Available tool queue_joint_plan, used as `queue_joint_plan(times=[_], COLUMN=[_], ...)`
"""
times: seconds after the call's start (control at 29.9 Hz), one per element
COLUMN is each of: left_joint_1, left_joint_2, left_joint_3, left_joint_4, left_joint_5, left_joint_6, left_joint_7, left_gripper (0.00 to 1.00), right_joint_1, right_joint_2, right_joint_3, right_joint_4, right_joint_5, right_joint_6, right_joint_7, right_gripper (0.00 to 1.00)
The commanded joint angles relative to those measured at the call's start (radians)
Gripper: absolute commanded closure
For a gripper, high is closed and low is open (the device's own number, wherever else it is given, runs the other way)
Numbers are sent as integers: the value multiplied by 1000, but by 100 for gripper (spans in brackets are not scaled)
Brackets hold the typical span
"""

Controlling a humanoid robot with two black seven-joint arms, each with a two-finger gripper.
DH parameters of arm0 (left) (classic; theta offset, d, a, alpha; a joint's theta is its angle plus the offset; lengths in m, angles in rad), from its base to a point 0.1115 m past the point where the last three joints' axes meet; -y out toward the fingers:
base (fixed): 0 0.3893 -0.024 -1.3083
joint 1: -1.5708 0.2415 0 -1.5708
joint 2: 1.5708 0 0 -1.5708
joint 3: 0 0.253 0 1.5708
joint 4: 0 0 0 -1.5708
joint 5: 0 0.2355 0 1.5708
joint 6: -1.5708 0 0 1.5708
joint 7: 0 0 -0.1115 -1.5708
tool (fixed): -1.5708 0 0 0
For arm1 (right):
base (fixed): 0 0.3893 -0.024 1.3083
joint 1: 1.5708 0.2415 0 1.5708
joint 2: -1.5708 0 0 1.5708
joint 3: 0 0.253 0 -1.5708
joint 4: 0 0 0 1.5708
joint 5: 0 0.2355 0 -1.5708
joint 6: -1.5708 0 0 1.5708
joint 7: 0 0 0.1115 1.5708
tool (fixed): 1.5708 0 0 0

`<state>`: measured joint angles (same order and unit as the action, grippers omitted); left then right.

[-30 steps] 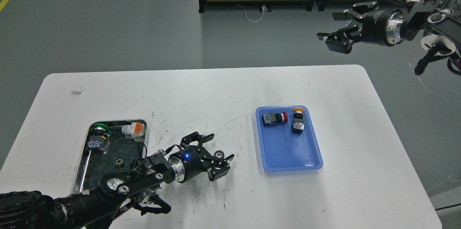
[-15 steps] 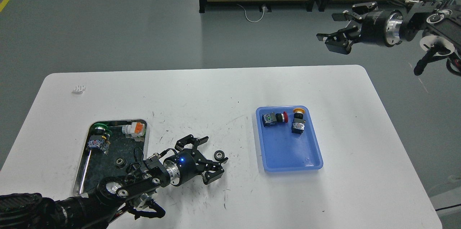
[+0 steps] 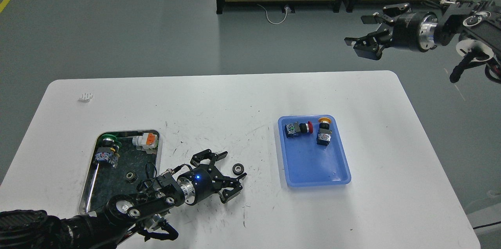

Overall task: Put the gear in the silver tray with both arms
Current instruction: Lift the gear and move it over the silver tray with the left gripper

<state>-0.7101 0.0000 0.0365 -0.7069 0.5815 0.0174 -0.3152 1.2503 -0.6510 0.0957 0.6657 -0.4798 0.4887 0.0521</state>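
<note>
A small black gear (image 3: 238,168) lies on the white table (image 3: 235,100), between the two trays. My left gripper (image 3: 233,165) is open, low over the table, with its fingertips on either side of the gear and not closed on it. The silver tray (image 3: 157,157) sits at the front left and holds another small gear (image 3: 130,176), a green-capped button, an orange-and-white connector and a metal rod. My right gripper (image 3: 358,29) is open and empty, raised high beyond the table's far right corner.
A blue plastic tray (image 3: 313,163) at the right of centre holds two push-button switches, one red and one yellow. A small white part (image 3: 85,96) lies near the far left edge. A dark shelf frame and a cable stand on the floor behind.
My left gripper has drawn back and down toward the left; the gear that sat between its fingers now lies more exposed near the fingertips. My right arm has barely shifted.
</note>
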Motion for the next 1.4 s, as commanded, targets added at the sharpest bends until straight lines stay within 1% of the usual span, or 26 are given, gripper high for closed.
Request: queue_joint_plan(times=[0.0, 0.1, 0.27, 0.43, 0.57, 0.6, 0.74, 0.77, 0.94, 1.04, 1.14, 1.24, 1.37], left_joint_1=[0, 0, 1, 0, 0, 0, -3, -5, -40, -90, -133, -172, -203], left_joint_2=[0, 0, 0, 0, 0, 0, 0, 0, 0, 0, 60, 126, 242], left_joint_3=[-1, -1, -7, -9, -7, -6, -7, -12, -29, -58, -93, -101, -101], left_joint_4=[-3, -3, -8, -8, -8, -8, -8, -8, -11, -9, -12, -26, -78], left_joint_5=[-5, -6, -6, -6, -6, -6, -6, -6, -6, -8, -11, -11, -11], left_joint_6=[-10, -16, -30, -40, -45, -47, -50, -50, -54, -97, -151, -195, -243], left_joint_7=[4, 5, 13, 15, 15, 15, 15, 15, 13, 16, 31, 47, 62], left_gripper=[27, 29, 37, 54, 72, 78, 93, 94, 93, 93, 93, 92, 92], right_joint_1=[0, -2, -2, -3, -5, -5, -11, -14, -18, -18, -20, -26, -35], right_joint_2=[-1, -2, -4, -6, -4, -4, -4, -4, -6, -7, -7, -9, -9], right_joint_3=[-2, -2, -4, -4, -4, -4, -4, -4, -2, -2, -2, -2, 4], right_joint_4=[0, 0, 0, 0, 0, 0, 0, -1, -1, -3, -3, -3, -3], right_joint_5=[0, -2, -3, -3, -5, -5, -16, -16, -16, -16, -16, -16, -16], right_joint_6=[0, 0, 0, 0, 0, 0, 0, 0, 0, 0, 0, 0, 0], right_joint_7=[0, 0, 0, 0, 0, 0, 0, 0, 0, 2, 5, 5, 5], right_gripper=[26, 26, 26, 26, 26, 26, 26, 26, 26, 26, 26, 26, 26])
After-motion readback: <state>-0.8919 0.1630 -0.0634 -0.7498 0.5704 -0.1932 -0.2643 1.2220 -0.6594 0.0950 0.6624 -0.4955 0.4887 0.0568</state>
